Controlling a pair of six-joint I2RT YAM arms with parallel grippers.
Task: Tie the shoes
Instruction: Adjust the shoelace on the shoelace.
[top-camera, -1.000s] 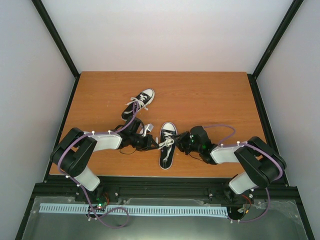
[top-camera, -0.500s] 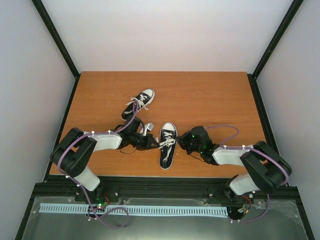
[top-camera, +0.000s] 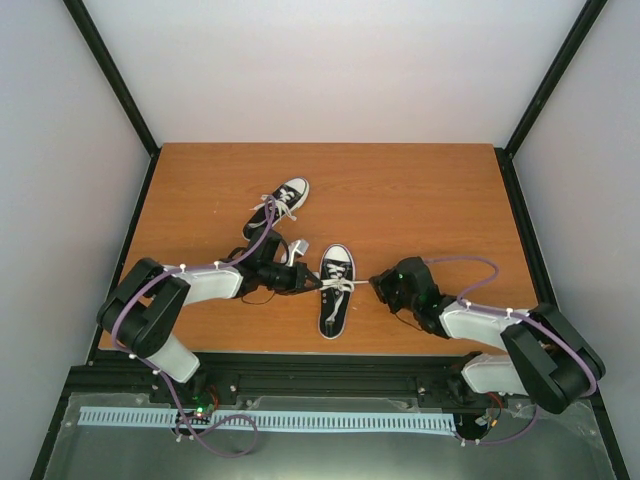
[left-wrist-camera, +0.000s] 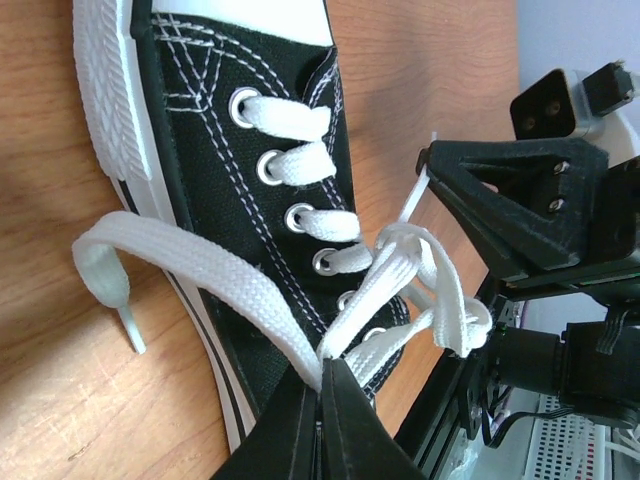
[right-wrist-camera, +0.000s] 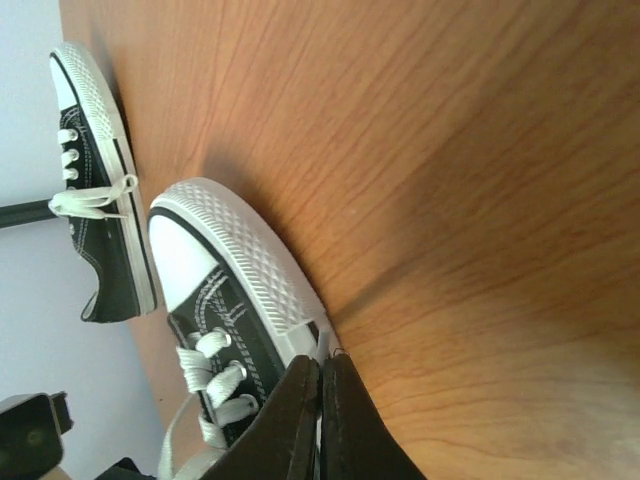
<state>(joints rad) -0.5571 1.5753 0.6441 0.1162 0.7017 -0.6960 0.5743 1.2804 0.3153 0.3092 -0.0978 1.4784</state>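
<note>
Two pincers flank one shoe (top-camera: 336, 290). Our left pincer (left-wrist-camera: 322, 385) is pressed onto a lace loop (left-wrist-camera: 200, 265), and our right pincer (right-wrist-camera: 320, 365) nips the other strand (left-wrist-camera: 412, 205). The second shoe (top-camera: 280, 207) lies beyond the left pincer. We judge the laces limp and slippery, best gripped near the knot, and the light shoe may drag.

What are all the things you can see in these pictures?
near sneaker: 1, black with white toe cap and sole, near-middle of the table, between both grippers.
far sneaker: 1, same colours, farther back and to the left.
white laces: on the near sneaker, half-knotted, ends pulled out sideways.
table: 1, orange-brown wood.
purple cables: along both arms.
left gripper: 1, black, shut on the white laces.
right gripper: 1, black, shut on the white laces beside the near sneaker.
</note>
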